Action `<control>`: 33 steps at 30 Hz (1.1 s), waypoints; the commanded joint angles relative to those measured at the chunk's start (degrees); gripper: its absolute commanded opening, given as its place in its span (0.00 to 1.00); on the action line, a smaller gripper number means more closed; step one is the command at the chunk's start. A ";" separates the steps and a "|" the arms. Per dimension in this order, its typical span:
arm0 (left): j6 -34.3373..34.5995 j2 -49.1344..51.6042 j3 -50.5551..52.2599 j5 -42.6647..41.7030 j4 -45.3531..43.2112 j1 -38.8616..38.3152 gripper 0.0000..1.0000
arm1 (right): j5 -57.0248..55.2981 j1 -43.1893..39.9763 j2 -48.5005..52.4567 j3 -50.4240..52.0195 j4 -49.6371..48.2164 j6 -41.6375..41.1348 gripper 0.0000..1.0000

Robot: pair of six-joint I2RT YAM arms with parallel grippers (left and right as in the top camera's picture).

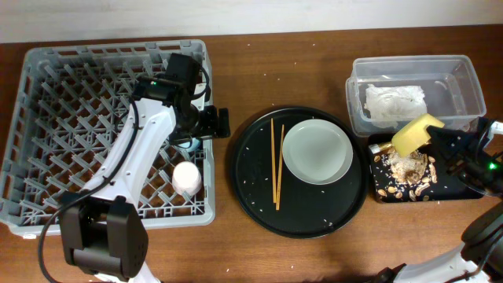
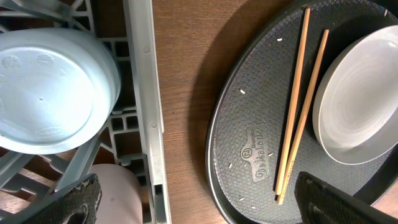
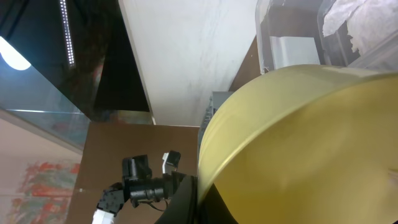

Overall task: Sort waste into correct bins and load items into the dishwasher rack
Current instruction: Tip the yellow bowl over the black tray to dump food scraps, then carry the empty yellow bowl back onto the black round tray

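The grey dishwasher rack (image 1: pixel 47 118) stands at the left, and its wall shows in the left wrist view (image 2: pixel 146 93). A light-blue cup (image 2: pixel 50 93) and a pink cup (image 1: pixel 187 178) stand upside down in it; the pink cup also shows in the left wrist view (image 2: pixel 118 186). My left gripper (image 1: pixel 214 123) hangs open and empty over the rack's right wall (image 2: pixel 199 208). My right gripper (image 1: pixel 446 143) is shut on the tilted yellow bowl (image 1: pixel 416 134), which fills the right wrist view (image 3: pixel 298 143), above the shallow black tray (image 1: pixel 464 191) with food scraps (image 1: pixel 409 169). The napkin (image 1: pixel 395 102) lies in the clear tub (image 1: pixel 409 67).
A large round black tray (image 1: pixel 251 189) in the middle holds the pale plate (image 1: pixel 317 151) and the two wooden chopsticks (image 1: pixel 275 165). The left wrist view shows them too: plate (image 2: pixel 360 106), chopsticks (image 2: pixel 298 106). Crumbs dot the tray. A white wall runs behind the table.
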State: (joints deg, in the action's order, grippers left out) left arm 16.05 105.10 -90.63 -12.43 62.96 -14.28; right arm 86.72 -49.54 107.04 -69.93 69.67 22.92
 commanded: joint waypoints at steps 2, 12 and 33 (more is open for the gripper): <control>-0.24 -1.29 0.17 0.24 0.07 0.09 0.99 | 1.14 -0.39 0.02 0.28 0.33 1.51 0.04; -0.24 -1.29 0.17 0.24 0.07 0.09 0.99 | -6.40 -0.31 -1.22 0.04 3.93 3.52 0.04; -0.24 -1.29 0.17 0.24 0.07 0.09 0.99 | -55.45 39.32 -20.83 -8.13 10.19 -16.22 0.04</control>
State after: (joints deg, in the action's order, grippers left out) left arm 16.05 105.10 -90.63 -12.36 62.96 -14.28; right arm 44.62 -16.69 87.48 -77.12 79.55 16.58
